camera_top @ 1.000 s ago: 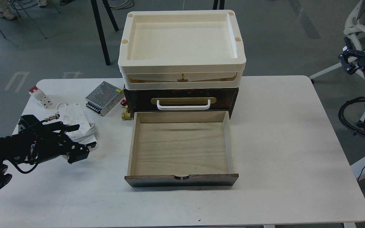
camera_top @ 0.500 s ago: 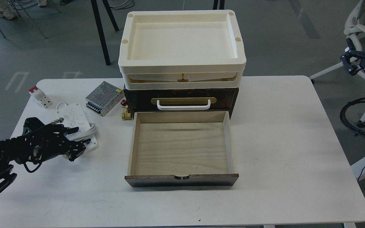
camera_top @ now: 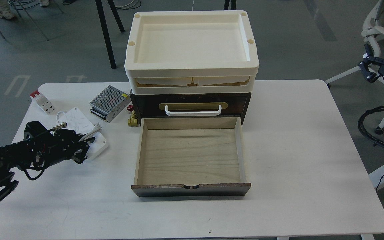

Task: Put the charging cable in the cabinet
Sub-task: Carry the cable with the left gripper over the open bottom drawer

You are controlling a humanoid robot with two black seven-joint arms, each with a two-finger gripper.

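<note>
The charging cable, a flat white block with a white cord wound around it, lies tilted at the table's left. My left gripper is on its near edge and looks shut on it; the fingers are dark and partly hide it. The cabinet, a dark brown chest, stands mid-table at the back. Its upper drawer is shut and has a white handle. Its lower drawer is pulled out towards me, and its pale wood floor is bare. My right gripper hangs open off the table's right side, away from everything.
Two stacked cream trays sit on top of the cabinet. A silver perforated power-supply box, a red-and-white socket block and a brass fitting lie left of the cabinet. A white chair stands off the table's right.
My left gripper has moved forward onto the charging cable and narrowed. The block has turned and shifted right, towards the drawer. My right gripper has drifted slightly.
</note>
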